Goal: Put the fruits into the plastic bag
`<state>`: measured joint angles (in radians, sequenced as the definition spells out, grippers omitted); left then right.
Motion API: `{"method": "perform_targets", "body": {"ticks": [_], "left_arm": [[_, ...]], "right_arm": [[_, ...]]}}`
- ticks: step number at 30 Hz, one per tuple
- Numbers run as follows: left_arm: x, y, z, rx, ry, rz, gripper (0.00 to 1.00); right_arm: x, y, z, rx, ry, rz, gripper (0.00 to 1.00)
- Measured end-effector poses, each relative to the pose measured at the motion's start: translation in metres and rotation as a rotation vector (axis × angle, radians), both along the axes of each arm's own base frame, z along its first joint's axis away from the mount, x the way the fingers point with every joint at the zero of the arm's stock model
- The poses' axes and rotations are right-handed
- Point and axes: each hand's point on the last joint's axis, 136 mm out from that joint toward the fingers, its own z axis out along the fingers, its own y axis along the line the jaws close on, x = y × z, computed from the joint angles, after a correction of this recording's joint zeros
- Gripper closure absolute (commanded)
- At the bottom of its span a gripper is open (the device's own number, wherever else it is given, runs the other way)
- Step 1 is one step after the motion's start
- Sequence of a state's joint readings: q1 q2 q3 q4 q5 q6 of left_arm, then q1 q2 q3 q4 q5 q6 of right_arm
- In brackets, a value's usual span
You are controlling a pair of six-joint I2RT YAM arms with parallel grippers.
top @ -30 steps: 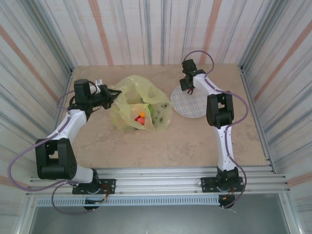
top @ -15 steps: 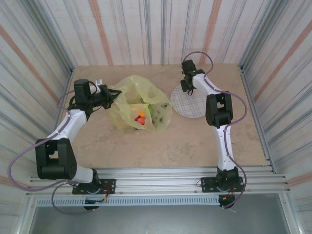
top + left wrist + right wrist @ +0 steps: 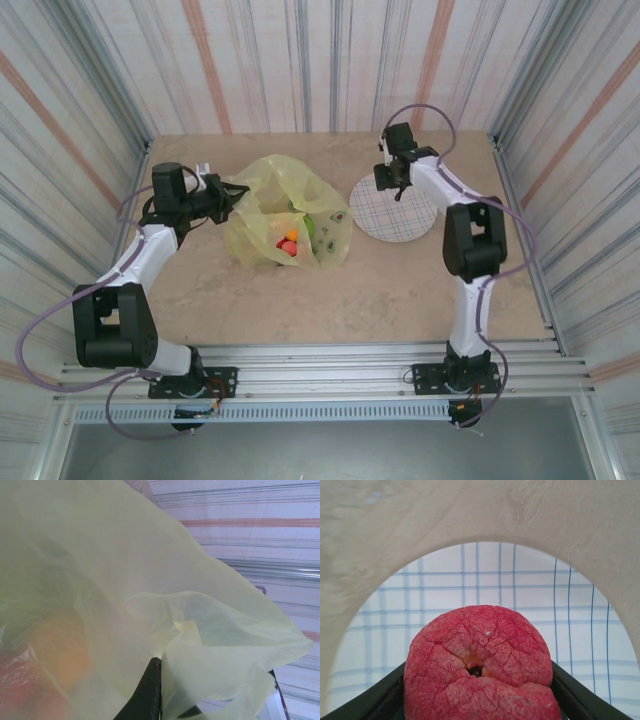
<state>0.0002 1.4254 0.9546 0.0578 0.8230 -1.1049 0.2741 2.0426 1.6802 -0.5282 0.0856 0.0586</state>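
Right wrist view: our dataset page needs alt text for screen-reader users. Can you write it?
A cracked-skinned red fruit sits at lower centre, gripped between the right gripper's two dark fingers. Behind it lies a white plate with a blue grid, on a beige table.

Fruits [image 3: 50, 655] a blur behind plastic bag [image 3: 165, 580]; underside of red fruit [image 3: 477, 665] off-frame.

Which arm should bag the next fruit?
Right: the right gripper has a red fruit between its fingers above the plate, while the left gripper is shut on the plastic bag's edge.
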Motion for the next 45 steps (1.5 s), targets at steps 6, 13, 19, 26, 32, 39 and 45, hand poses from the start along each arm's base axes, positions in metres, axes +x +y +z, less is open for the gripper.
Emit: {"method": "perform_targets", "body": {"ticks": [6,13,19,26,32,39,45], "left_arm": [[0.000,0.000,-0.001,-0.001,0.002,-0.001,1.00],[-0.001,-0.001,0.000,-0.008,0.004,-0.005,1.00],[-0.001,-0.002,0.000,-0.008,0.004,-0.005,1.00],[-0.001,-0.002,0.001,-0.010,0.005,-0.004,1.00],[-0.001,-0.002,0.001,-0.010,0.003,-0.005,1.00],[-0.002,-0.004,0.001,-0.010,0.002,-0.012,1.00],[-0.001,-0.004,0.001,-0.010,0.002,-0.012,1.00]], "right_arm": [[-0.078,0.035,0.057,0.211,-0.117,0.096,0.40],[-0.154,0.094,0.087,0.378,-0.175,0.301,0.40],[-0.203,0.143,0.064,0.401,-0.115,0.464,0.40],[-0.204,0.181,0.028,0.408,-0.061,0.508,0.40],[-0.184,0.217,0.001,0.443,-0.068,0.504,0.39],[-0.152,0.244,0.027,0.531,-0.205,0.470,0.38],[-0.119,0.261,0.051,0.545,-0.298,0.416,0.34]]}}
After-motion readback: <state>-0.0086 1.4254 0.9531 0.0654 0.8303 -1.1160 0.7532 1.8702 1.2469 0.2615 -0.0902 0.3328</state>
